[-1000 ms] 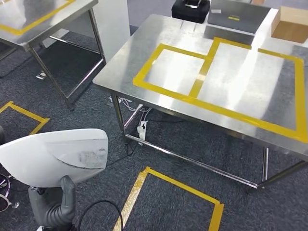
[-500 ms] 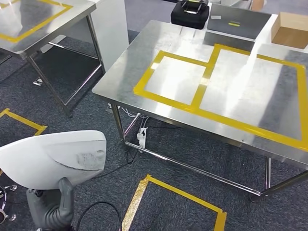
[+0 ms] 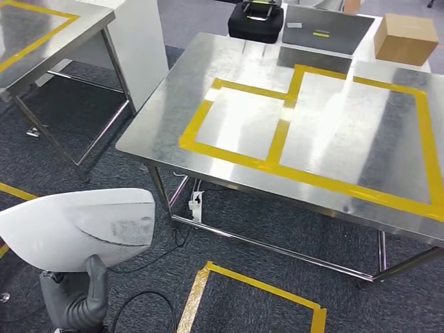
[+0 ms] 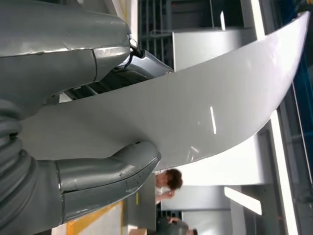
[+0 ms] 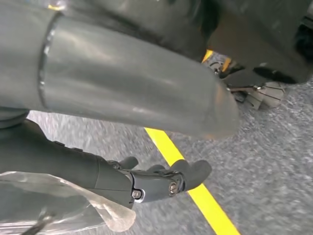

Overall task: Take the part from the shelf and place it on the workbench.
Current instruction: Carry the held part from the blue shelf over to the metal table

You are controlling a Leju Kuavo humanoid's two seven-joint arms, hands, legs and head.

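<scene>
One left hand [image 3: 78, 298] grips the white part [image 3: 78, 225] from beneath.

no readable text, labels, brands or numbers anywhere

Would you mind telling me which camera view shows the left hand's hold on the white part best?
The left wrist view: the left hand fills it, thumb over the near face of the white part and fingers behind it. The head view shows the part's top and just the thumb below; the right wrist view looks at floor.
</scene>
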